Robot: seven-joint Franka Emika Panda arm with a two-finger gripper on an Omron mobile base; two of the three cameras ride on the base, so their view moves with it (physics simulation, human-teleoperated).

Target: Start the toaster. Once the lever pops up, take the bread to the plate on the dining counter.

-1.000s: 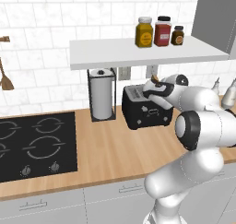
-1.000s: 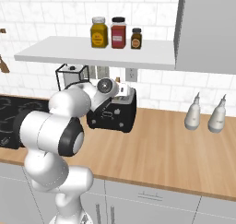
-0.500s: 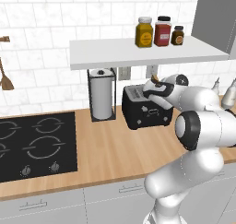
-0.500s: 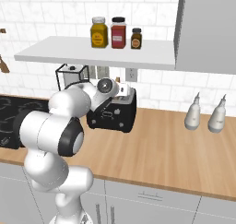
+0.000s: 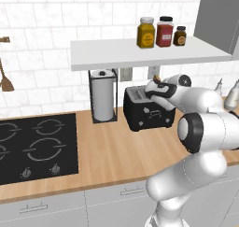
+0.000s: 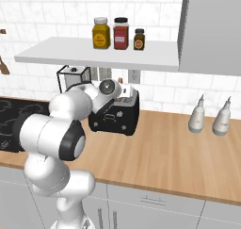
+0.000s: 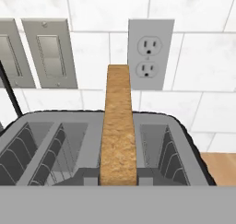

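Note:
The black toaster stands on the wood worktop against the tiled wall. From above, its open slots show in the hand view. The bread stands edge-on in a middle slot and rises well above the toaster's top; its brown tip peeks over the hand. My gripper hangs over the toaster, its dark fingertips pressed to both faces of the slice, shut on it. The plate and the dining counter are out of view.
A paper-towel roll stands just left of the toaster, and a black hob lies further left. A white shelf with three jars hangs low over the toaster. Two bottles stand to the right. An outlet is on the wall behind.

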